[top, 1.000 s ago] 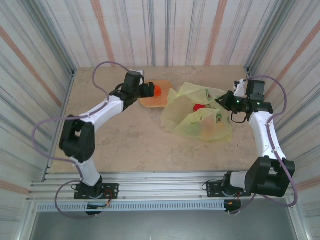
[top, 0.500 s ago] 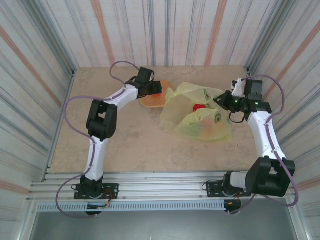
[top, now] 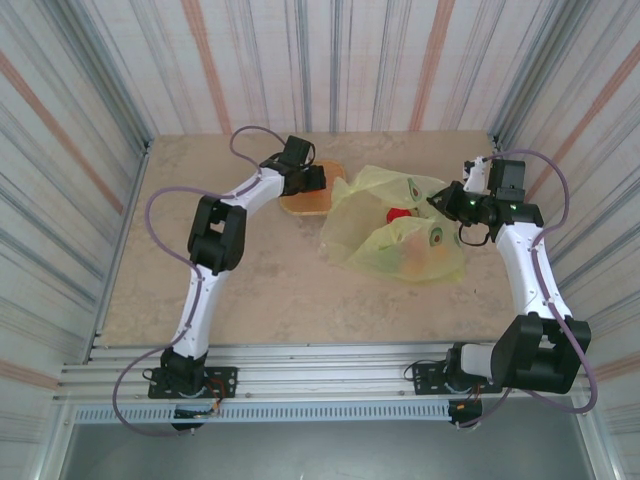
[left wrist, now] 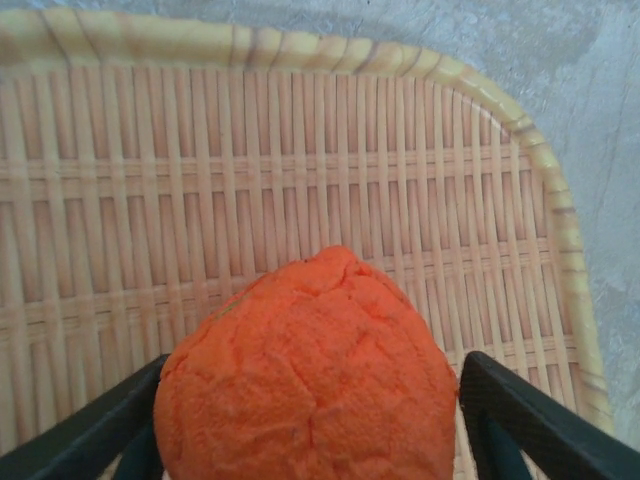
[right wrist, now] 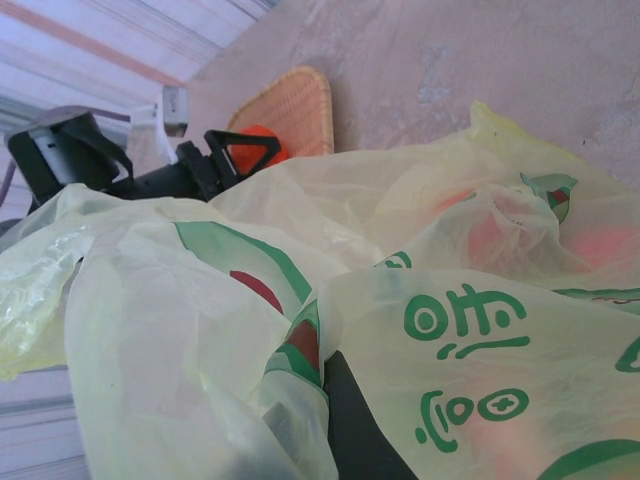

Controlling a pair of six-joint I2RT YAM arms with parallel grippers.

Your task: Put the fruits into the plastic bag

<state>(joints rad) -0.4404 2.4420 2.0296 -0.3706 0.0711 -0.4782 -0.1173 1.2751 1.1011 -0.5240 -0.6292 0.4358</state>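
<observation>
An orange [left wrist: 310, 370] lies on the woven wicker tray [left wrist: 300, 150], and my left gripper [left wrist: 315, 362] is closing on it, one black finger on each side. From above, that left gripper [top: 312, 178] covers the tray [top: 305, 204] at the back of the table. The yellow-green plastic bag [top: 400, 240] lies crumpled to the tray's right. A red fruit [top: 400, 214] shows in its opening, and other fruits glow through the film [right wrist: 500, 235]. My right gripper [top: 445, 203] is shut on the plastic bag's right edge; the film drapes over its dark finger [right wrist: 355, 430].
Striped walls close in the beige table [top: 260, 280] on three sides. The bag lies just right of the table's middle. The right wrist view takes in the left gripper [right wrist: 235, 155] and the tray [right wrist: 295, 110] beyond the bag.
The left arm's elbow swung in toward the middle and its gripper slid right over the tray, covering the orange. The right arm and the bag stayed still.
</observation>
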